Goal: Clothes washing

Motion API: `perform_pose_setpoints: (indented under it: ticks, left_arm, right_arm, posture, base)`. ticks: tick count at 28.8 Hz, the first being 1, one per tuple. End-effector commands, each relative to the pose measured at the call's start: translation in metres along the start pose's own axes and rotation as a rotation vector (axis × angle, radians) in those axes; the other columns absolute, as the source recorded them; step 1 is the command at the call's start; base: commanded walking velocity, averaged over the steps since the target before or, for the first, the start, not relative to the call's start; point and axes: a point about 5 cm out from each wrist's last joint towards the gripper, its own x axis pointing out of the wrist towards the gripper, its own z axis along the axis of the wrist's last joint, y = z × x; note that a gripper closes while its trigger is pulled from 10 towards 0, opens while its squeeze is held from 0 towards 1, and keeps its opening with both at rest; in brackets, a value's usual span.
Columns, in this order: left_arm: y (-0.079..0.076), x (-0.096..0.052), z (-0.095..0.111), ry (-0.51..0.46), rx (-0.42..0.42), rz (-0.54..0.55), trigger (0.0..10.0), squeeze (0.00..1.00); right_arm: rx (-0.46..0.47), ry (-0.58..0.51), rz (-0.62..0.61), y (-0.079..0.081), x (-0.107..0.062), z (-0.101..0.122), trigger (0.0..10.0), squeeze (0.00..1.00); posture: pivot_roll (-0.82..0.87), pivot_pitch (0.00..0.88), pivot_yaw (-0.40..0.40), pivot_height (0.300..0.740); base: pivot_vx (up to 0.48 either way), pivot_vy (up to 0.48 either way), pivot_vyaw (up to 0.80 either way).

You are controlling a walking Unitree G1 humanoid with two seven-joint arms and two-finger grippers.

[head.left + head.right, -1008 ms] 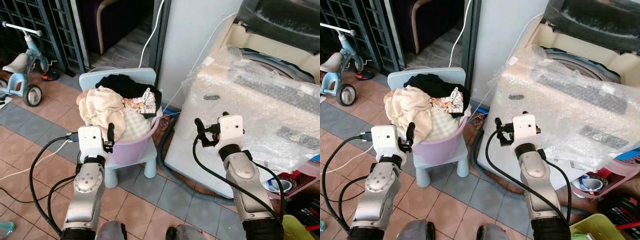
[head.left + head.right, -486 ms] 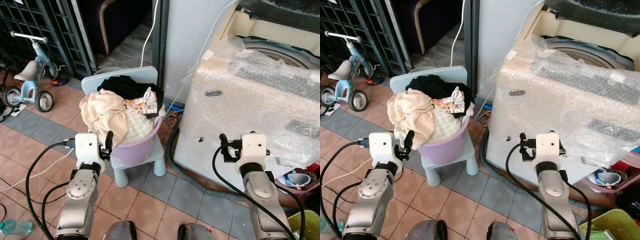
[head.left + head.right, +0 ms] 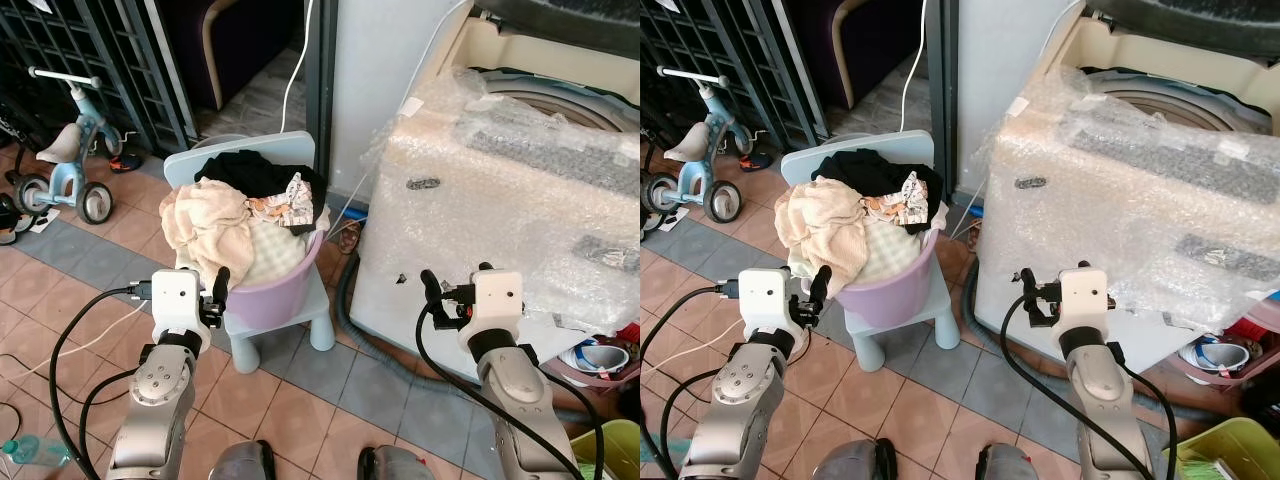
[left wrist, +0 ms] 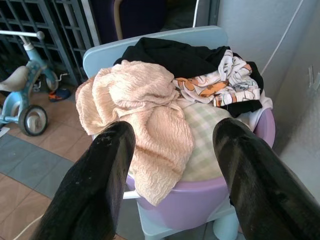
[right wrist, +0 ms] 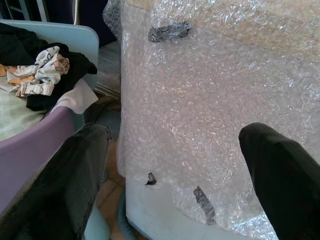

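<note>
Lilac laundry basin (image 3: 278,292), peach ribbed cloth (image 4: 145,105), black garment (image 4: 175,54), white cartoon-print piece (image 4: 227,82), pale green checked fabric (image 4: 207,135), pale blue chair (image 3: 250,158), terracotta floor tiles (image 3: 60,300)

A purple laundry basin (image 3: 275,290) heaped with clothes — a cream towel (image 3: 212,222) draped over its rim, black garments (image 3: 255,172) behind — sits on a pale blue child's chair (image 3: 290,318) beside a bubble-wrapped washing machine (image 3: 500,215)

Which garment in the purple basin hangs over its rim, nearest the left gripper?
The peach textured cloth: it drapes over the purple basin rim toward the left gripper, while the black garment and cartoon-print piece lie farther back.
</note>
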Motion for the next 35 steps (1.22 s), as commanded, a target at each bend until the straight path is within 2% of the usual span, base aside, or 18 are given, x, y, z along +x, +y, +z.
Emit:
perform_pose_setpoints:
  ticks: [1,6,14,24,26,29,32,35]
  left_arm:
    - [-0.003,0.001,0.004,-0.011,0.006,-0.003,10.0,0.0]
    - [-0.011,-0.003,0.002,0.005,-0.033,-0.058,10.0,0.0]
    - [-0.016,0.003,0.006,-0.009,-0.02,-0.051,10.0,0.0]
    - [-0.022,0.004,0.01,-0.024,-0.046,-0.066,10.0,0.0]
    - [-0.021,0.004,0.009,-0.018,-0.054,-0.061,10.0,0.0]
    - [-0.019,0.004,0.009,-0.013,-0.061,-0.057,10.0,0.0]
    - [-0.019,0.004,0.009,-0.012,-0.064,-0.058,10.0,0.0]
    - [-0.019,0.004,0.01,-0.014,-0.066,-0.065,10.0,0.0]
  right_arm:
    - [0.03,-0.027,-0.003,0.0,0.004,0.005,10.0,0.0]
    - [0.01,-0.041,0.042,0.003,0.008,0.009,10.0,0.0]
    - [0.003,-0.071,0.119,0.02,0.016,0.015,10.0,0.0]
    - [0.004,-0.071,0.151,0.02,0.021,0.015,10.0,0.0]
    - [0.041,-0.088,0.136,0.017,0.018,0.017,10.0,0.0]
    - [0.004,-0.072,0.111,0.013,0.018,0.014,10.0,0.0]
    - [0.014,-0.056,0.091,0.009,0.017,0.011,10.0,0.0]
    - [-0.014,-0.051,0.087,0.009,0.017,0.01,10.0,0.0]
  posture:
    - [-0.02,0.088,0.022,0.74]
    - [-0.02,0.084,0.018,0.74]
    - [-0.02,0.091,0.015,0.74]
    - [-0.01,0.096,0.011,0.74]
    - [-0.02,0.098,0.012,0.74]
    - [-0.02,0.103,0.015,0.74]
    - [-0.02,0.108,0.017,0.74]
    - [-0.02,0.115,0.017,0.74]
  base:
    - [0.0,0.0,0.0]
    - [0.0,0.0,0.0]
    - [0.0,0.0,0.78]
    - [0.0,0.0,0.75]
    - [0.0,0.0,0.0]
    - [0.0,0.0,0.0]
    - [0.0,0.0,0.0]
    - [0.096,0.0,0.0]
